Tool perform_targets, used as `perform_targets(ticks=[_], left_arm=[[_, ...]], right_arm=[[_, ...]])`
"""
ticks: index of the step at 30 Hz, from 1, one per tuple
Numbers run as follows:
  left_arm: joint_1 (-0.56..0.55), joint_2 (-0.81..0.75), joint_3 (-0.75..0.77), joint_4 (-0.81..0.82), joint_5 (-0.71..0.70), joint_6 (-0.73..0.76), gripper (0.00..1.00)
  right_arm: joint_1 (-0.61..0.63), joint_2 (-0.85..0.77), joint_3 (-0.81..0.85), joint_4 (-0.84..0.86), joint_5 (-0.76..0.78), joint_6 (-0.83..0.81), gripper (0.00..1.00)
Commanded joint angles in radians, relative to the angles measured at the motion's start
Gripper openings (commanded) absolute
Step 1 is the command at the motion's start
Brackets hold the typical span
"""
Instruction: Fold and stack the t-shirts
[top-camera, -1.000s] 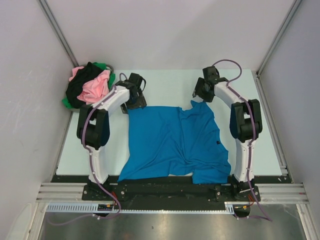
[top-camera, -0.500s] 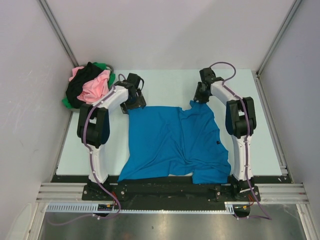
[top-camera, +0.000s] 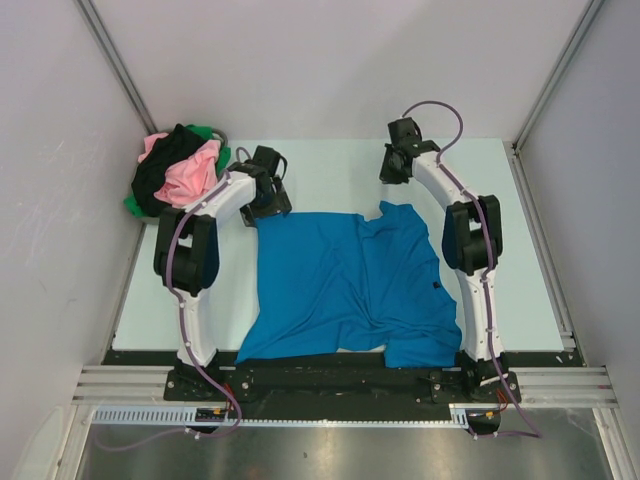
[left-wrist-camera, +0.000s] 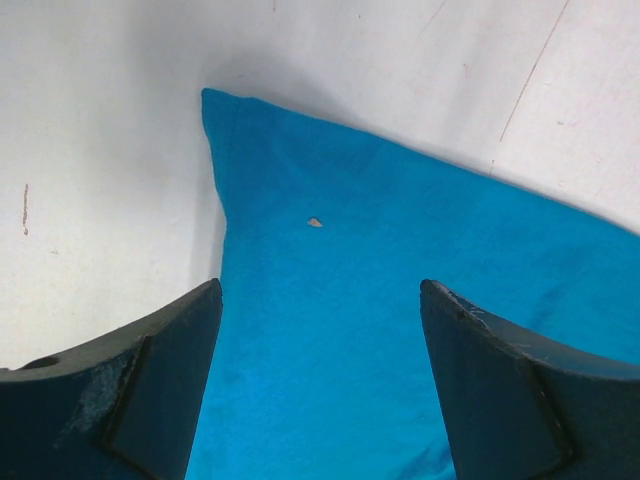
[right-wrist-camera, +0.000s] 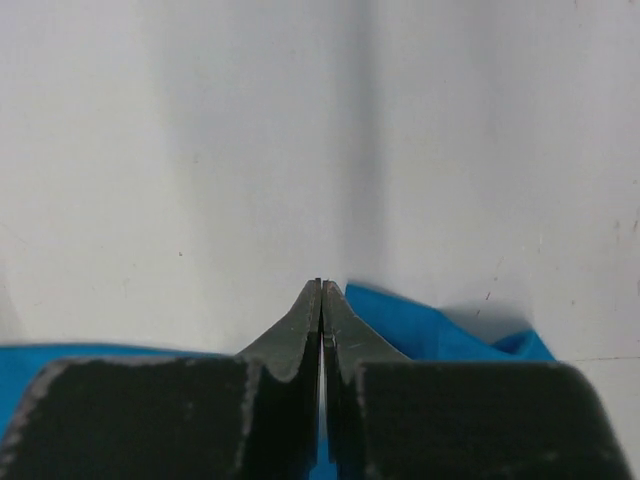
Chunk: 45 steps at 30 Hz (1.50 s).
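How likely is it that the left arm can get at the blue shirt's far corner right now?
Probably yes: the left claw is open and poised right over that end of the blue shirt, with nothing lying between them.

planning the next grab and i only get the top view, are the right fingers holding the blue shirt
Observer: No. The right wrist view shows the right gripper shut with nothing between its tips, and the blue shirt lying beneath it.
Operator: and the left one
Observer: In its wrist view the left gripper is open, its fingers either side of the shirt's corner.
Operator: anything on the cloth there
Observer: A small pale speck sits on the shirt near that corner.
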Motion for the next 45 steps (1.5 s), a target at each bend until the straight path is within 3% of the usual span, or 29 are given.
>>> perform_targets(ticks=[1, 2, 5, 9, 16, 32, 34, 38, 45], left_arm=[[0.019, -0.029, -0.018, 0.034, -0.010, 0.022, 0.85], [0.019, -0.026, -0.019, 0.033, -0.007, 0.022, 0.85], [0.020, -0.026, -0.024, 0.034, -0.006, 0.022, 0.85], [0.022, -0.029, -0.041, 0.048, 0.007, 0.016, 0.85], [0.022, -0.029, -0.065, 0.065, 0.017, 0.013, 0.85], [0.032, -0.037, -0.088, 0.076, 0.016, 0.017, 0.86], [0.037, -0.043, -0.096, 0.079, 0.016, 0.017, 0.85], [0.042, -0.052, -0.105, 0.082, 0.019, 0.019, 0.85], [0.052, -0.086, -0.128, 0.094, 0.010, 0.025, 0.85]], right_arm=[[0.037, -0.095, 0.048, -0.003, 0.113, -0.083, 0.19], [0.035, -0.095, 0.047, -0.034, 0.143, -0.084, 0.45], [0.023, -0.101, 0.024, -0.082, 0.174, -0.077, 0.54], [-0.008, -0.163, -0.163, -0.018, 0.138, -0.052, 0.54], [-0.017, -0.149, -0.252, -0.002, 0.102, -0.040, 0.53], [0.033, -0.075, -0.226, 0.006, 0.065, -0.017, 0.51], [0.037, -0.072, -0.233, 0.006, 0.063, -0.011, 0.49], [0.040, -0.061, -0.217, 0.013, 0.064, -0.003, 0.00], [0.136, -0.118, -0.133, 0.082, 0.236, -0.130, 0.00]])
